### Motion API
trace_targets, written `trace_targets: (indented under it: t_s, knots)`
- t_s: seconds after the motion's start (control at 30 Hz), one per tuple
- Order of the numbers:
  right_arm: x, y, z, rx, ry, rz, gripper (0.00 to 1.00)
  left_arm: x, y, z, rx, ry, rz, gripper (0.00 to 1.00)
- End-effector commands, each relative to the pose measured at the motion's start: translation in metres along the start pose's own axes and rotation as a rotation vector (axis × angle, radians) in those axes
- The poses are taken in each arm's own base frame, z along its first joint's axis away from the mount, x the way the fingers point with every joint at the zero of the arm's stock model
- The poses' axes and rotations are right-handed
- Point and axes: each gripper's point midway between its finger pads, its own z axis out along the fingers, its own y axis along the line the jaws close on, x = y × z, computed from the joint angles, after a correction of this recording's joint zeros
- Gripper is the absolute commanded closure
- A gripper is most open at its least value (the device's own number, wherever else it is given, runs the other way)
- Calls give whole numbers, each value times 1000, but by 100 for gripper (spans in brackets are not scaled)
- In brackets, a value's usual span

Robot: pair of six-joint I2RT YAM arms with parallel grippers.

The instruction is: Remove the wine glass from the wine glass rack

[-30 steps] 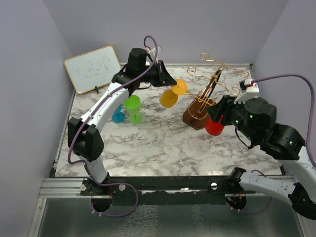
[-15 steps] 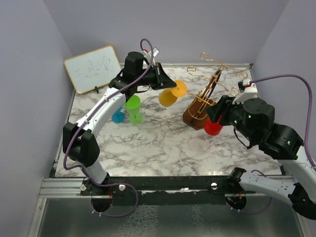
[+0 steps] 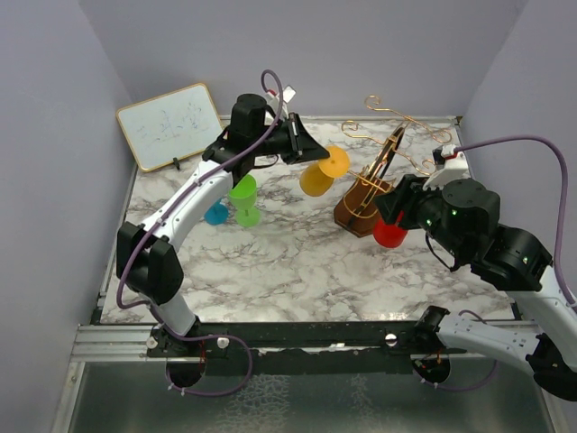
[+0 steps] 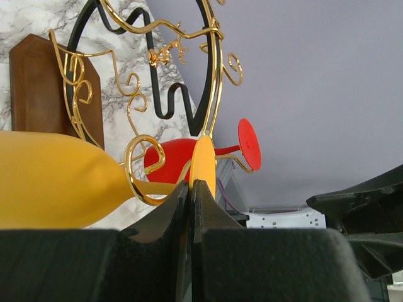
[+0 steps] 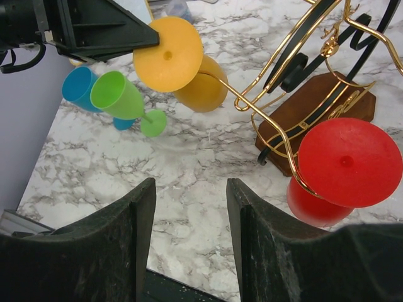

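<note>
The wine glass rack (image 3: 383,167) is gold scrolling wire on a brown wooden base (image 3: 359,213). A yellow wine glass (image 3: 322,171) lies sideways at the end of a wire arm, its stem inside the gold curl (image 4: 135,173). My left gripper (image 3: 305,147) is shut on the edge of its foot (image 4: 203,165). A red wine glass (image 3: 390,233) hangs from the rack's near side, also in the right wrist view (image 5: 348,162). My right gripper (image 5: 191,189) is open and empty, above the table next to the red glass.
A green glass (image 3: 242,197) and a blue glass (image 3: 216,213) stand left of the rack, under my left arm. A small whiteboard (image 3: 169,124) leans at the back left. Purple walls close in on three sides.
My left gripper and the yellow glass dipped slightly left, then shifted a little right towards the rack. My right arm has hardly moved.
</note>
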Motion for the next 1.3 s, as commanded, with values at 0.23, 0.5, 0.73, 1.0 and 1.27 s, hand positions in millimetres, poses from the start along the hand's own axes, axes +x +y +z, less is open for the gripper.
trace_targets:
  t_s: [0.23,0.5,0.73,1.0,1.27]
  knots:
    - [-6,7,-1,-35,-26,27,52,-15,-8,18,31,6,11,100]
    - [-6,7,-1,-35,-25,27,52,-20,-2,27,24,0,-6,100]
    - [-3,7,1,-38,-20,26,52,-29,-5,33,54,-42,-32,100]
    - [-2,9,2,-46,-18,24,52,-45,-1,36,49,-115,-71,100]
    - [-4,14,2,-68,-9,1,52,-83,34,4,-84,-269,-59,100]
